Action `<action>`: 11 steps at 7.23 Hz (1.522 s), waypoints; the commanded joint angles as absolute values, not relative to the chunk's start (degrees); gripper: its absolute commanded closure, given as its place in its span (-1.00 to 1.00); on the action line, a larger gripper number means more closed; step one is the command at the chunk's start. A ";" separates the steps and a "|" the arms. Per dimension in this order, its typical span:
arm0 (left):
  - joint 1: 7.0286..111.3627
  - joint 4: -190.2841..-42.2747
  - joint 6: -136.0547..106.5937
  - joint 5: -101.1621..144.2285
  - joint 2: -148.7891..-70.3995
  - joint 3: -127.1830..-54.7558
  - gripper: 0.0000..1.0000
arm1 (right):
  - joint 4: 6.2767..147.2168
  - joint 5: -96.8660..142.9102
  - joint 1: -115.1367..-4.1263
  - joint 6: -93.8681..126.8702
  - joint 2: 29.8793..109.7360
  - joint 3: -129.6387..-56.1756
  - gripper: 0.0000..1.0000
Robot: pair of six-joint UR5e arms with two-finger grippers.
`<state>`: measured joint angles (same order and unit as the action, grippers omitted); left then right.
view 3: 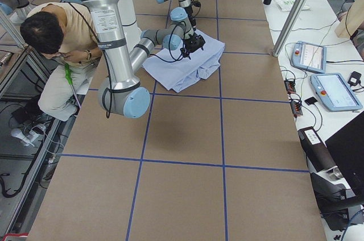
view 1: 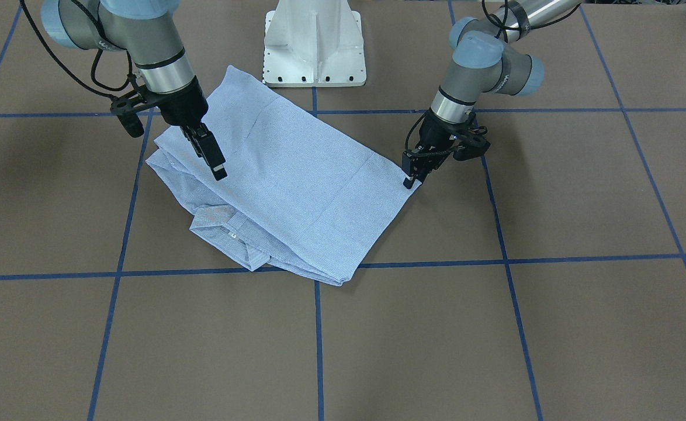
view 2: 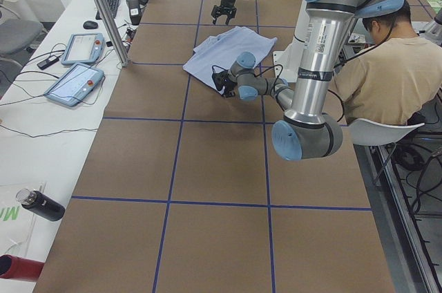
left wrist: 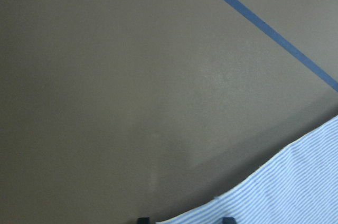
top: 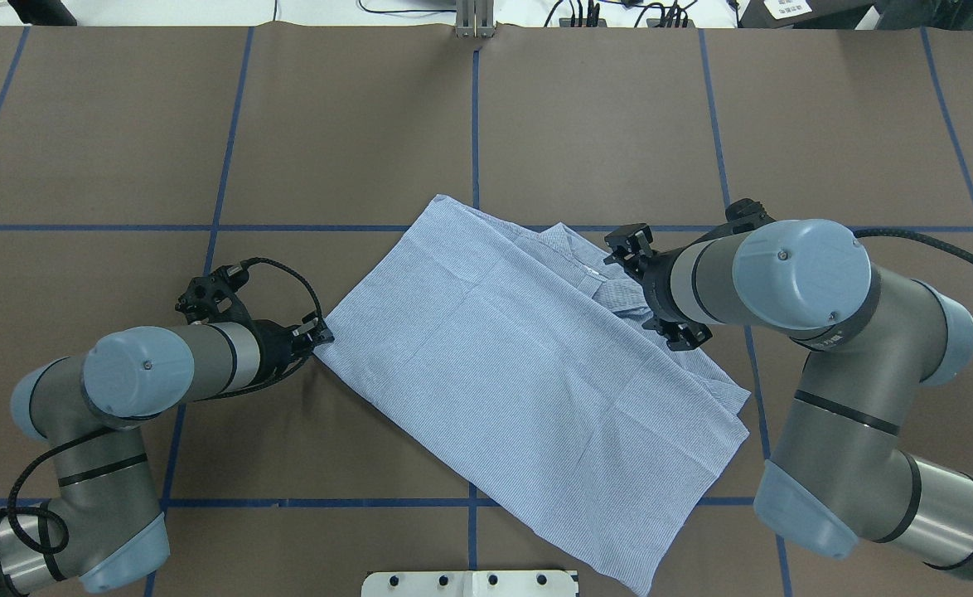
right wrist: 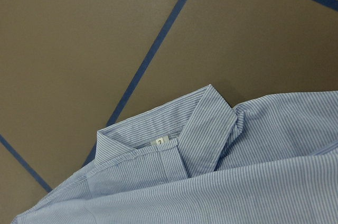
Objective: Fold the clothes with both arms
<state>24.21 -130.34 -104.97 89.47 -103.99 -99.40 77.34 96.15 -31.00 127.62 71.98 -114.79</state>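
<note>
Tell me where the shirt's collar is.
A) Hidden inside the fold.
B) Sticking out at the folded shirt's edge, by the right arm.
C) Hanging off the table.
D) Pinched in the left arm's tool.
B: the collar and its small white label peek out at the edge of the shirt, beside the right tool, far from the left tool.

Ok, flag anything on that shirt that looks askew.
The shirt lies diagonal to the blue tape lines, not square. Its collar pokes out from under the folded top panel, and near it lower layers show past the edge, unevenly stacked. No damage shows.
</note>
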 commanded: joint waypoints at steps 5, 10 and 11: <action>35.29 -129.90 -88.62 90.00 -114.71 -88.68 1.00 | 77.08 96.15 -30.24 127.97 71.89 -115.31 -1.00; 44.56 -136.93 -82.36 91.84 -139.73 -55.38 0.06 | 76.99 92.92 -24.55 128.58 69.43 -114.87 -1.00; 45.17 -136.93 -81.92 93.06 -139.75 -55.55 -0.09 | 76.99 87.07 -18.95 128.67 69.43 -114.52 -1.00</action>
